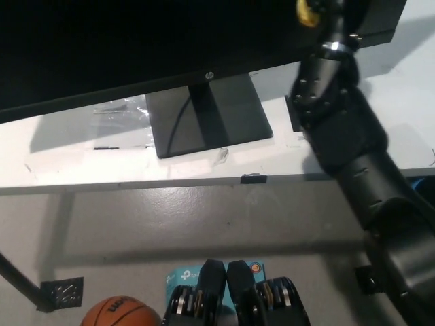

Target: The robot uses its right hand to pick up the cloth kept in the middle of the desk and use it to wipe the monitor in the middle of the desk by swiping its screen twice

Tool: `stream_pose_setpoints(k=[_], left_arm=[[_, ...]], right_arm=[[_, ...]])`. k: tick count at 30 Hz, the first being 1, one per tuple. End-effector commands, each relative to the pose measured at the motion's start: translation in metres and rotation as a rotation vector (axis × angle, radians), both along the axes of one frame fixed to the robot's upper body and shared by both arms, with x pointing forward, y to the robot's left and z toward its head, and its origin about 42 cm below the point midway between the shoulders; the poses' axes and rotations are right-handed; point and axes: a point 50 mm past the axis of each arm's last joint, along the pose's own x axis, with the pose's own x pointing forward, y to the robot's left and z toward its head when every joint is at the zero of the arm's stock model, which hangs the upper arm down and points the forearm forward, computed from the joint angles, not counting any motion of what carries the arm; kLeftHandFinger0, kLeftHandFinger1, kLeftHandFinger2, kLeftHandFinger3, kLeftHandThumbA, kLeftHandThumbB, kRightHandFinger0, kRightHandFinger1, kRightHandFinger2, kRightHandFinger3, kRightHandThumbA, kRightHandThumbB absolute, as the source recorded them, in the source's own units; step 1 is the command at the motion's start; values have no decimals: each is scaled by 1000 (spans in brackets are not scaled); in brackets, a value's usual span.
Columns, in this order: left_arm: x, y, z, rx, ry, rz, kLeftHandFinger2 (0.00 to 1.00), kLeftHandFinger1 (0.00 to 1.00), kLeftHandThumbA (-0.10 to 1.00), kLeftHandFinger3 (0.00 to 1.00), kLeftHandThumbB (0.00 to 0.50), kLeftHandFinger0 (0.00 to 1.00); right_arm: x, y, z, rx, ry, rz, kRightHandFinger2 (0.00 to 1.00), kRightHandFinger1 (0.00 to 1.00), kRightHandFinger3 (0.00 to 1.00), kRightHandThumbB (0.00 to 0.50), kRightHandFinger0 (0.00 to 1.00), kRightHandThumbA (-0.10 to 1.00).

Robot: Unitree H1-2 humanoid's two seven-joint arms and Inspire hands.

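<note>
1. Black and big, the monitor (136,41) fills the top of my view, and I use it as my landmark.
2. My right robot hand (326,10) is up in front of the monitor's right part, at the top edge of the view.
3. I see a bit of yellow cloth (306,11) at that robot hand, right against the dark screen.
4. Most of the robot hand is cut off, so I cannot tell how its fingers sit on the cloth.
5. My black right arm (353,156) comes up from below and to the right of the monitor.
6. The monitor's flat stand (207,115) sits on the white worktop (81,163), right under the screen.
7. A small piece of black tape (253,178) sits on the worktop's front edge, below the stand.
8. An orange basketball (119,312) lies on the floor (204,224), far below the monitor and to its left.
9. My left robot hand is out of my view.
</note>
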Motion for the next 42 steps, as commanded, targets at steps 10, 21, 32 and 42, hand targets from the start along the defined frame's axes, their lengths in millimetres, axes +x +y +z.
stream_pose_setpoints(k=[10,21,32,42], left_arm=[[6,4,7,23,-15,-20,1000,1000,218,886,252,1000],[10,7,12,35,-23,-17,1000,1000,225,894,256,1000],[14,10,11,32,-45,-27,1000,1000,270,886,273,1000],[12,12,11,22,-57,-10,1000,1000,228,853,276,1000]], right_arm=[[-52,147,13,-129,-101,294,81,0,283,2,0,-100],[-48,144,-15,-166,-64,297,296,0,314,25,0,-100],[-48,73,-45,-258,-78,254,311,0,164,0,0,-100],[-78,-34,-88,-382,-50,218,106,0,287,0,0,-100]])
